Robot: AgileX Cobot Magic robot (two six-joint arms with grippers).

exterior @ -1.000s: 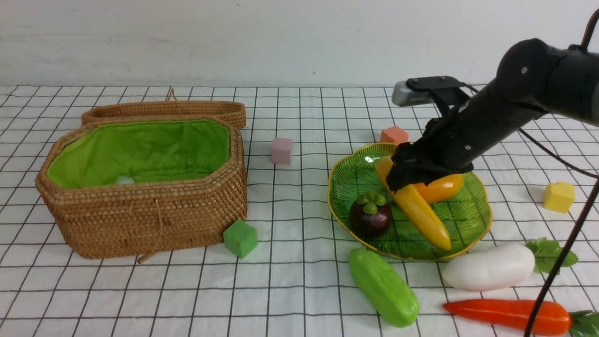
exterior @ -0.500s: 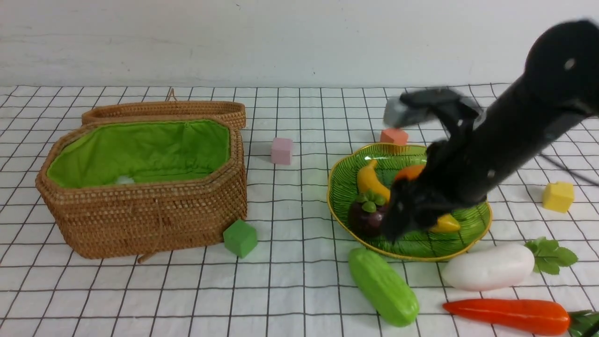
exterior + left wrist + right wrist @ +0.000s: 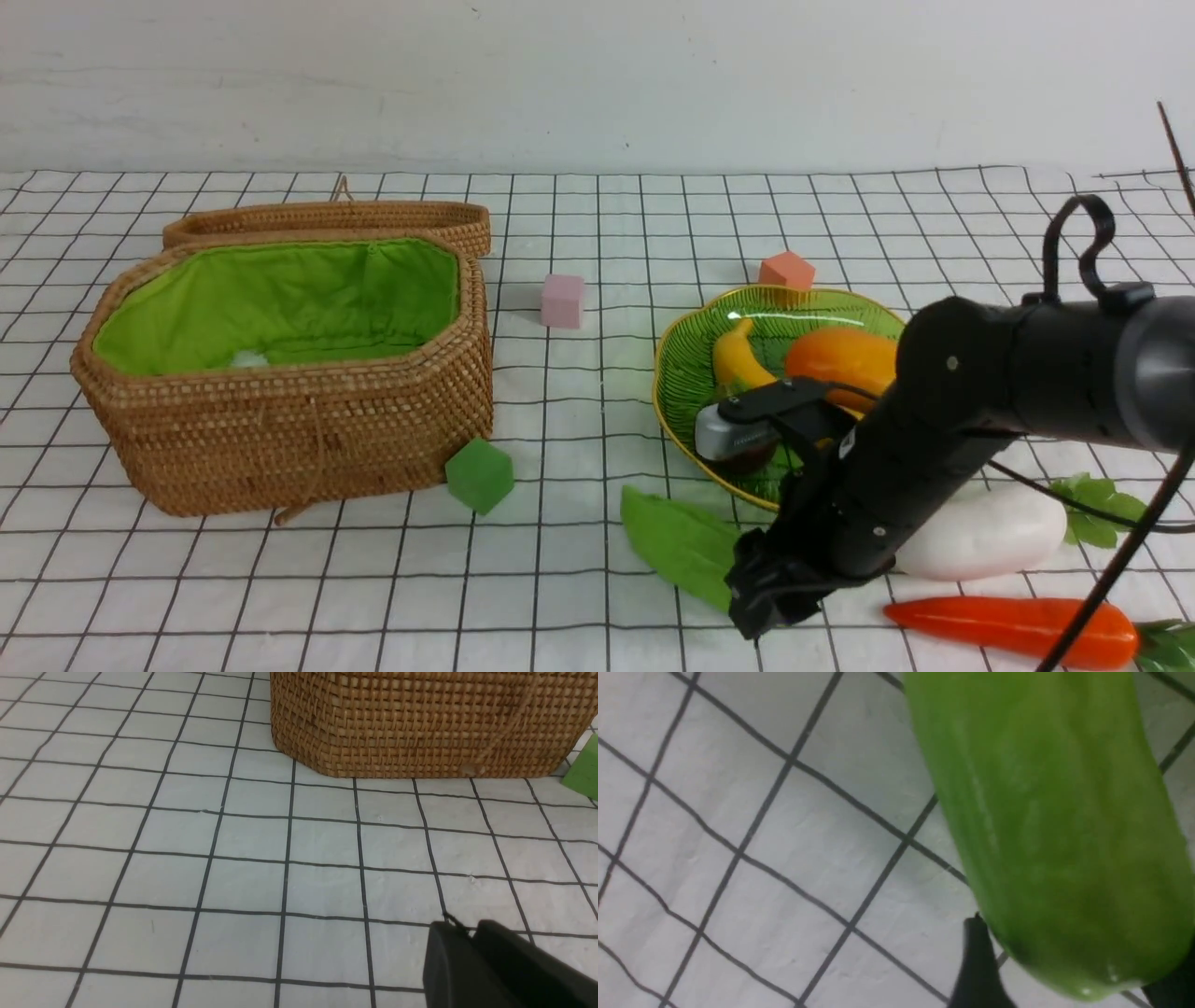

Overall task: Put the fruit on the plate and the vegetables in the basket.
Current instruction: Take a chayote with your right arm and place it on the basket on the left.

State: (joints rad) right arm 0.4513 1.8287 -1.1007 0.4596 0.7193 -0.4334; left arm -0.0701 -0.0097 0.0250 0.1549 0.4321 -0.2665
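My right gripper (image 3: 761, 607) is low over the cloth in front of the plate (image 3: 667, 373), its jaws closing on either side of the light-green cucumber (image 3: 677, 546), which fills the right wrist view (image 3: 1055, 835). On the plate lie the banana (image 3: 738, 359) and the mango (image 3: 840, 359); my arm hides most of the mangosteen. The white radish (image 3: 990, 537) and the carrot (image 3: 1018, 625) lie on the cloth to the right. The open wicker basket (image 3: 280, 420) stands at the left. My left gripper (image 3: 467, 928) is shut and empty, low over the cloth near the basket wall (image 3: 420, 718).
A green cube (image 3: 479, 474) sits by the basket's front corner, a pink cube (image 3: 562, 301) between basket and plate, an orange cube (image 3: 786, 271) behind the plate. The basket lid (image 3: 327, 222) lies behind the basket. A black cable hangs at the far right.
My right arm swung from above the plate down to the cucumber and its jaws began to close on it. The banana stayed on the plate. The cucumber shifted left.
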